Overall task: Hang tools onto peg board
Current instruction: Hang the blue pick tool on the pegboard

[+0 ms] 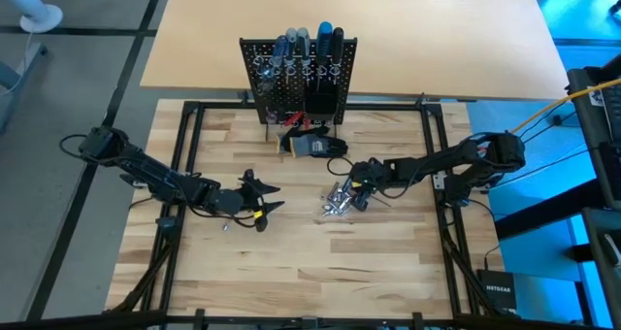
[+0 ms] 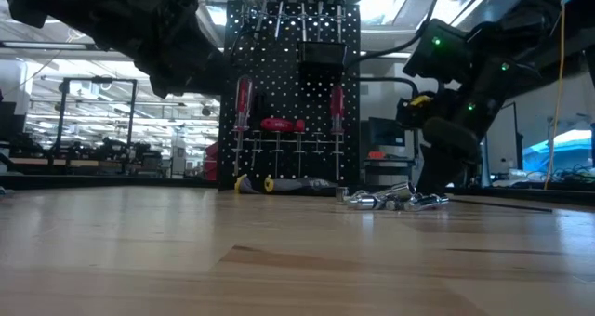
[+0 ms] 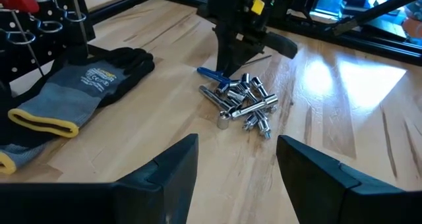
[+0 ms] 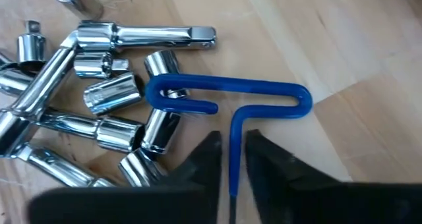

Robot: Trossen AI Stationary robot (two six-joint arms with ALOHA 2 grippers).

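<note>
The peg board [image 1: 299, 78] stands upright at the table's far middle, with screwdrivers [image 1: 310, 39] in its top rings and red-handled ones [image 2: 244, 102] hanging on its face. A pile of shiny silver sockets and bars [image 1: 335, 202] lies right of centre. Among them lies a tool with a bent blue handle [image 4: 231, 92]. My right gripper [image 4: 232, 158] points steeply down over it, fingers close on either side of its stem. My left gripper [image 1: 267, 199] hovers open left of the pile, nothing between its fingers [image 3: 237, 158]. My right gripper has the blue tool's straight stem [image 4: 233, 145] between its two fingers, just below the bent handle. The fingers come slanting down from the table's right side and lie along the stem. The tool lies flat on the table, its looped end against a socket [image 4: 161, 66].
A grey and black glove bundle with yellow cuffs [image 3: 79, 85] lies at the foot of the peg board, between it and the pile. Black frame rails [image 1: 184, 175] border the wooden table. Bare wood lies toward the near edge [image 1: 310, 272].
</note>
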